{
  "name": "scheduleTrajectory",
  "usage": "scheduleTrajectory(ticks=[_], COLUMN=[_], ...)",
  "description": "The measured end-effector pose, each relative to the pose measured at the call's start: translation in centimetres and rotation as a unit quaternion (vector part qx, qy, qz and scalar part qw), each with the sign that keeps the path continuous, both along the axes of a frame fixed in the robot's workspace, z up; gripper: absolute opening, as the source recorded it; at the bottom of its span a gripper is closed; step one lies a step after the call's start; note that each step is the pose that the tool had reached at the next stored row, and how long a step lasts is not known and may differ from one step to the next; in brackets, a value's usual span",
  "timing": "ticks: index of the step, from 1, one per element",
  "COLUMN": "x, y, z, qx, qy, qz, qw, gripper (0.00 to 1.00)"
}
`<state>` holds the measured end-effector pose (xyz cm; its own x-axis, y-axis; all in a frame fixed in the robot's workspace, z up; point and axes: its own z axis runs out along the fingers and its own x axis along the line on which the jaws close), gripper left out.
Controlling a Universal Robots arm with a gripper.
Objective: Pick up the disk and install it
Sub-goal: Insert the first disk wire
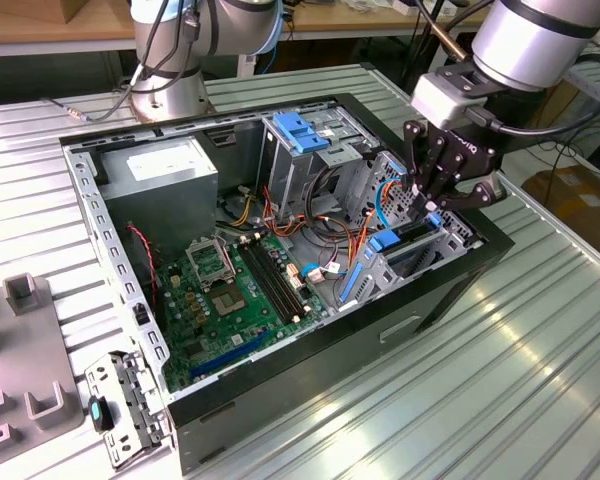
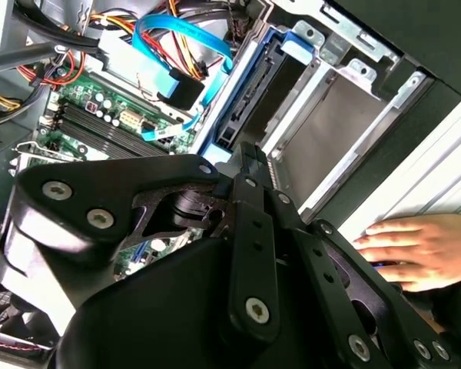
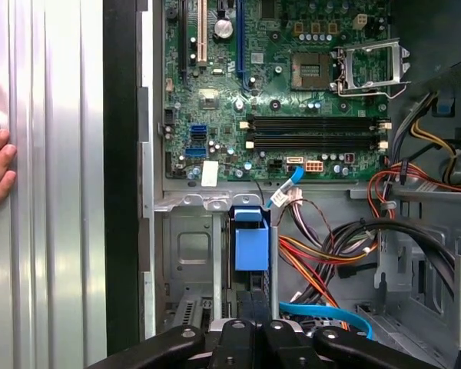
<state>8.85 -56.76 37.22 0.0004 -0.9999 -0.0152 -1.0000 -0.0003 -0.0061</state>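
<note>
the disk [image 3: 251,246] stands on edge, partway down in the drive bay [image 3: 190,254]; the gripper [image 1: 430,208] has its fingers drawn in narrow on the disk's upper edge; likely dense, stiff, smooth-sided and shock-sensitive; best held across the blue frame edges, not the label face

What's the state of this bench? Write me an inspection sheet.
Surface: slatted metal table, open PC case lying on it.
Job's things: disk edge-on in the drive bay, blue frame showing.
Clutter: grey fixture and loose bracket at the exterior view's left.
Grippers: hand at the disk's bay.
Cables: coloured wire bundle and blue cable beside the bay.
Surroundings: second arm; a person's fingers on the table.
</note>
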Motion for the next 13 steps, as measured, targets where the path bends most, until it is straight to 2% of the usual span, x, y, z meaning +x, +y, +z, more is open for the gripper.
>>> scheduleTrajectory(ticks=[3, 4, 6, 9, 13], x=[0.15, 0.21, 0.32, 0.99, 1.10], y=[0.00, 0.00, 0.00, 0.00, 0.00], z=[0.00, -0.01, -0.01, -0.01, 0.02], qx=[0.0000, 0.0000, 0.0000, 0.0000, 0.0000], qy=[0.0000, 0.0000, 0.0000, 0.0001, 0.0004], qz=[0.018, 0.032, 0.045, 0.047, 0.050], qw=[0.99984, 0.99949, 0.99899, 0.99889, 0.99877], gripper=[0.11, 0.11, 0.11, 0.11, 0.11])
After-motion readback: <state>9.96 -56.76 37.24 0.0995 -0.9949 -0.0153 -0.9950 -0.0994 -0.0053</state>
